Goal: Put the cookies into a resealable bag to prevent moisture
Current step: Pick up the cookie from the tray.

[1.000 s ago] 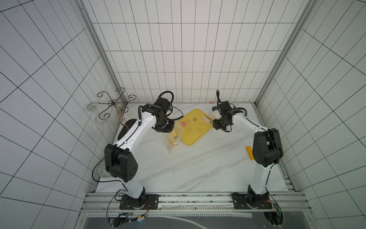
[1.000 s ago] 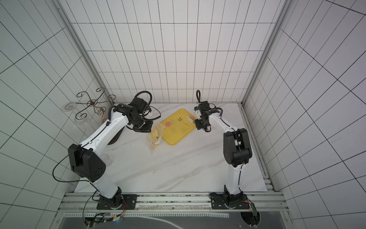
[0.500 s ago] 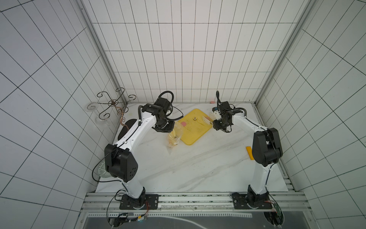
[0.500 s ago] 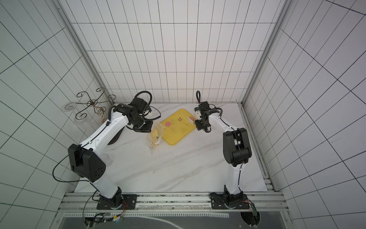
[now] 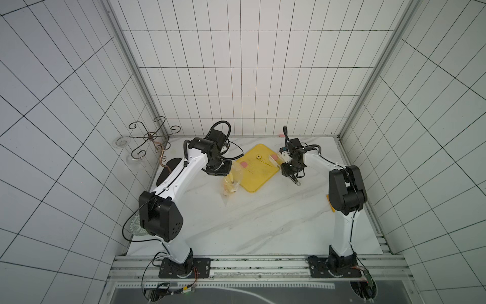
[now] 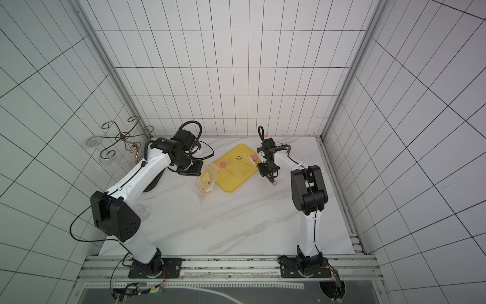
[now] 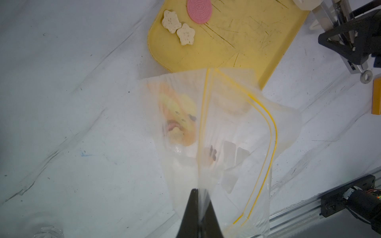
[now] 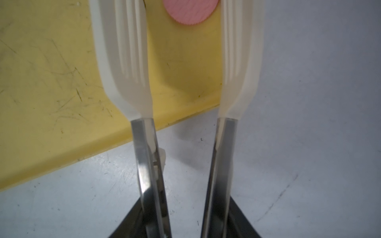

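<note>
Right gripper (image 8: 184, 41) has moved lower this past second, jaws spread astride 1 pink cookie (image 8: 190, 10) on the yellow tray (image 8: 51, 82), not yet pinching. Left gripper (image 7: 199, 197) stays clamped on the resealable bag (image 7: 226, 127) beside the tray, so a pick looks imminent.

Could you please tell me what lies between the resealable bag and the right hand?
In both top views, the yellow tray lies between the resealable bag and the right hand, bearing a pink cookie and a dark round cookie.
</note>
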You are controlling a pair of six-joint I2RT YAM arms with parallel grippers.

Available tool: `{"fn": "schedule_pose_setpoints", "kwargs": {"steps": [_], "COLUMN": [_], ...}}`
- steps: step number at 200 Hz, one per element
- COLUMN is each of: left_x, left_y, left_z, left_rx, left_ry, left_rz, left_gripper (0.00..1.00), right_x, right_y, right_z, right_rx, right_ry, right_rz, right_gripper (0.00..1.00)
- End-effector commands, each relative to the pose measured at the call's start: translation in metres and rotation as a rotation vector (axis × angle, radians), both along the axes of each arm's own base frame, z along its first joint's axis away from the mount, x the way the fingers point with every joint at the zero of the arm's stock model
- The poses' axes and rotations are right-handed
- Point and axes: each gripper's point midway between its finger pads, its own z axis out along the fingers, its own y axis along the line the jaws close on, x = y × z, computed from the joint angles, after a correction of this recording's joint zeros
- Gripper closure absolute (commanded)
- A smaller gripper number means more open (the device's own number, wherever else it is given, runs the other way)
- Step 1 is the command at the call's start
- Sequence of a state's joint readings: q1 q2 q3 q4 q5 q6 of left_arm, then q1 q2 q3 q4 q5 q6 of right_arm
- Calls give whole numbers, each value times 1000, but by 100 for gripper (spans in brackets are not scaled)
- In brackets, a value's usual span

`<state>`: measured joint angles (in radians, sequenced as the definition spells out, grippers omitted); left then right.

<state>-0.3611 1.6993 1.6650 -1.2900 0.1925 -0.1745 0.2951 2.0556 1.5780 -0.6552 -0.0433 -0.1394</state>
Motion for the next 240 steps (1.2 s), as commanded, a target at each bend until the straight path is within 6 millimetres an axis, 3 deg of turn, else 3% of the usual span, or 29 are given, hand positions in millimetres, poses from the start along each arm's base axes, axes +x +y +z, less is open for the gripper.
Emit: {"fn": "schedule_pose_setpoints", "kwargs": {"steps": [1, 113, 169, 240], "left_x": [1, 0, 0, 0], "left_y": [-5, -4, -4, -5], "left_z": [2, 2, 1, 1], "left_rx": [-13, -13, -16, -17], "left_ry": [-15, -15, -15, -15], "left_rz": [-23, -28, -29, -29], "left_gripper": [100, 100, 100, 100], "right_x": [30, 44, 46, 45], "right_y": [20, 30, 31, 33], "right_z": [40, 32, 27, 58], "right_rx": [50, 32, 25, 46], "right_ry": [-106, -107, -102, -154], "right_rz": [24, 36, 35, 42], "right_gripper": [51, 50, 55, 60]}}
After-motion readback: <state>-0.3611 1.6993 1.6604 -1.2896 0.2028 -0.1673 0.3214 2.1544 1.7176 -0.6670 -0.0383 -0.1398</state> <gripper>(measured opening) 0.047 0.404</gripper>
